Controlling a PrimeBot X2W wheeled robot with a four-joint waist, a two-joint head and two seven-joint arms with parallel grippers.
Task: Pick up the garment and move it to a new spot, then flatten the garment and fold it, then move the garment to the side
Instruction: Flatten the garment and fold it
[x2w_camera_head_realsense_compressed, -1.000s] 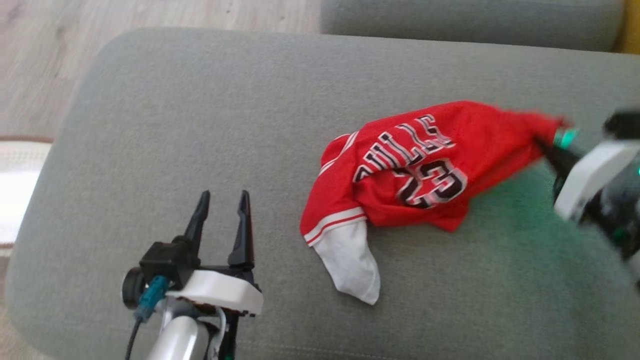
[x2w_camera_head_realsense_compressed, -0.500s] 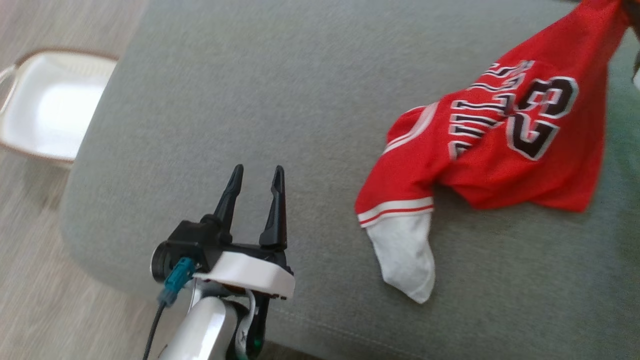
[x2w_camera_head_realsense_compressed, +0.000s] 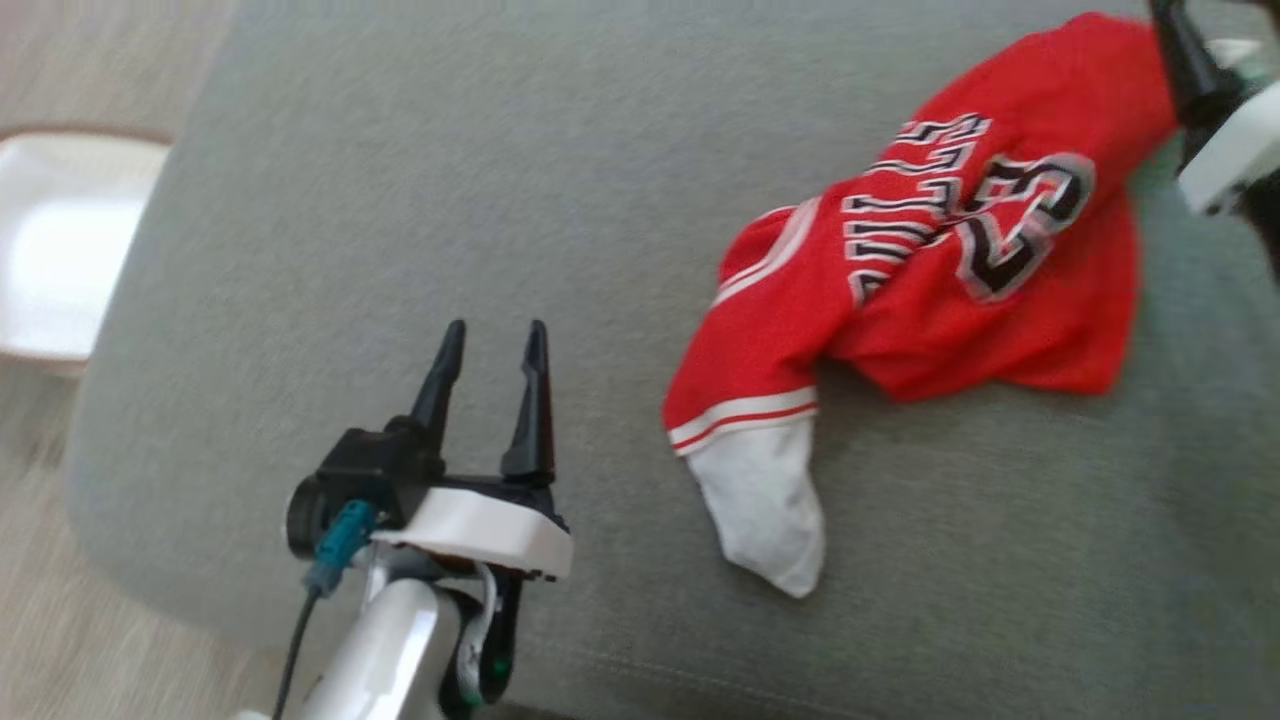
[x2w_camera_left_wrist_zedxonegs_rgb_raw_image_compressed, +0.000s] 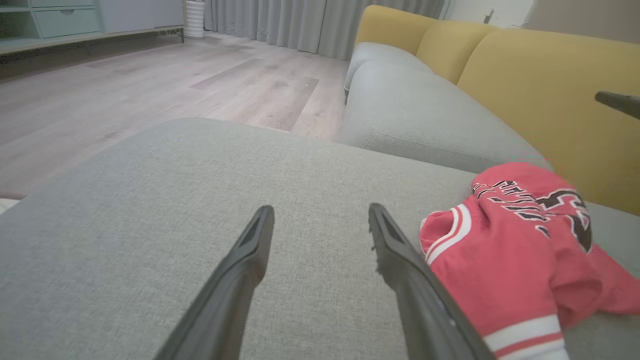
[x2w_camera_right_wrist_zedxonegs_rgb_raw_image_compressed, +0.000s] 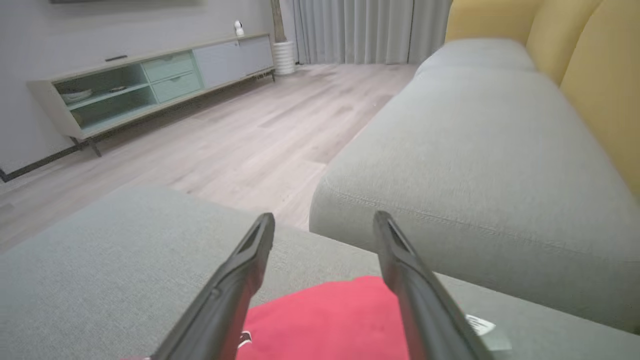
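The garment (x2w_camera_head_realsense_compressed: 930, 290) is a red jersey with black-and-white lettering and a white sleeve, lying crumpled on the grey sofa cushion (x2w_camera_head_realsense_compressed: 450, 150) toward the right. My right gripper (x2w_camera_right_wrist_zedxonegs_rgb_raw_image_compressed: 324, 220) is open just above the garment's far right end; red cloth (x2w_camera_right_wrist_zedxonegs_rgb_raw_image_compressed: 325, 320) lies below its spread fingers, with nothing gripped. One of its dark fingers (x2w_camera_head_realsense_compressed: 1185, 60) rises over that end in the head view. My left gripper (x2w_camera_head_realsense_compressed: 492, 335) hovers open and empty over bare cushion to the left of the garment (x2w_camera_left_wrist_zedxonegs_rgb_raw_image_compressed: 505, 250), apart from it.
A white basket (x2w_camera_head_realsense_compressed: 60, 250) sits on the floor left of the cushion. A second grey cushion (x2w_camera_left_wrist_zedxonegs_rgb_raw_image_compressed: 415, 115) and the yellow backrest (x2w_camera_left_wrist_zedxonegs_rgb_raw_image_compressed: 540, 100) lie beyond the garment. A wood floor and a low cabinet (x2w_camera_right_wrist_zedxonegs_rgb_raw_image_compressed: 150, 85) are farther off.
My right gripper has opened and let go of the garment's right end, which has dropped from its raised pull onto the cushion. The head camera has shifted. The left gripper stays open.
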